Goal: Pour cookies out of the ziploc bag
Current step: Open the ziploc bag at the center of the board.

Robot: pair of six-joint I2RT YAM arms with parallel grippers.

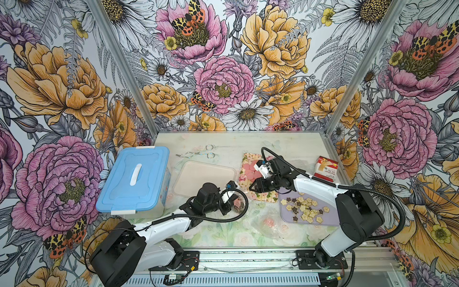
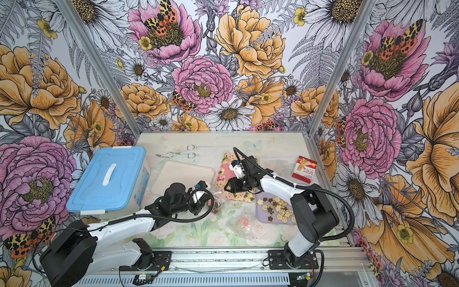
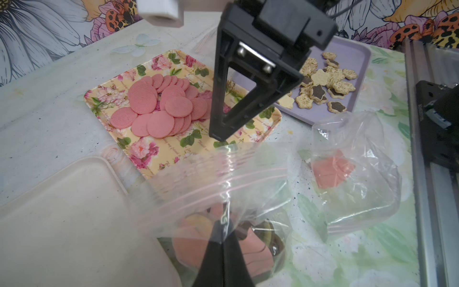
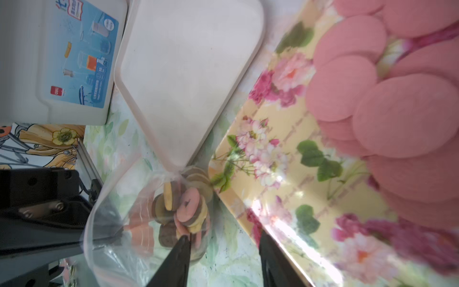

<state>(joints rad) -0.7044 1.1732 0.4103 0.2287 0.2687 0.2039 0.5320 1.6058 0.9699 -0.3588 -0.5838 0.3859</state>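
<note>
Though the left claw (image 3: 223, 223) is clamped tight on the zip bag (image 3: 216, 184), the ringed cookies (image 4: 185, 206) are all inside it, bunched by those fingers at mid-table. Its length runs far-right, zip mouth leading, toward the right claw (image 4: 223, 234), which hangs just beyond, jaws apart and empty, above the flowered tray (image 3: 159, 154). Farther left, just beside the bag, lies the bare cream tray (image 1: 203, 179); I'd guess the tipping goes that way.
</note>
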